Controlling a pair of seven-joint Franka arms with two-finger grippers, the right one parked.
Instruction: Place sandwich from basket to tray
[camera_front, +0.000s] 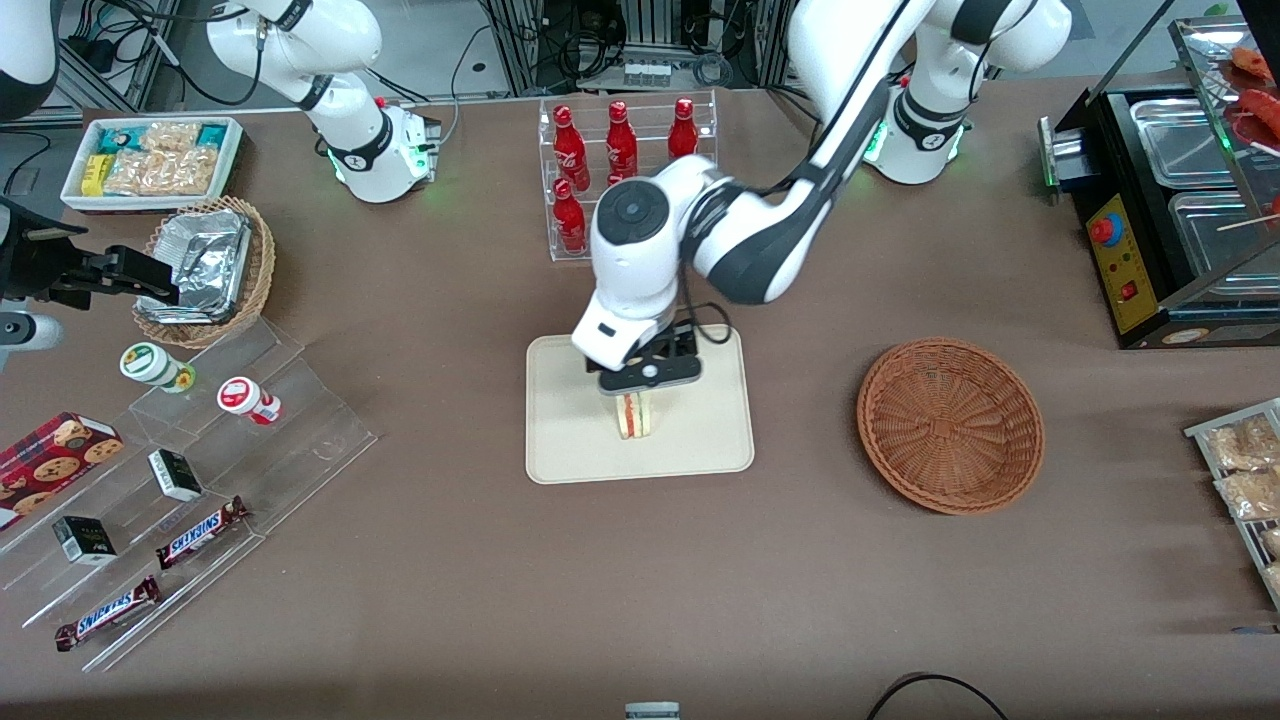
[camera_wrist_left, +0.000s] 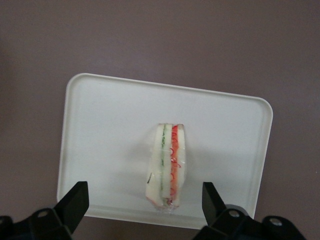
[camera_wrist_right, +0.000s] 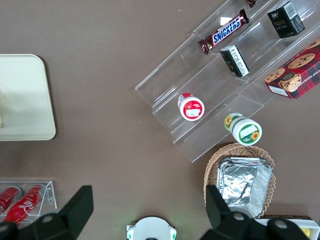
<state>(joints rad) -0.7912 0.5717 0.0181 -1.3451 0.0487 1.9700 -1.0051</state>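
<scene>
While the working arm reaches over the middle of the brown table (camera_front: 420, 560), the placing step looks nearly finished. Largest of the task's things is the cream tray (camera_front: 560, 440), lying flat near the table's centre. At about three o'clock from it in the front view, well apart, sits the round reddish-brown basket (camera_front: 950, 425), with nothing visible inside. A rack of red bottles (camera_front: 620, 150) stands at twelve o'clock from the tray.

Hovering directly above the tray is the gripper (camera_wrist_left: 145, 205). Its fingers (camera_wrist_left: 75, 200) are spread wide and released, well above the sandwich (camera_wrist_left: 167, 167), touching nothing.

Smallest is the sandwich itself, a pale wedge standing on edge on the tray's middle, its red and green filling lines showing.

Judging from this, the sandwich is delivered and let go. What remains is probably withdrawing the arm, the fingers being already well clear of the upright wedge.
</scene>
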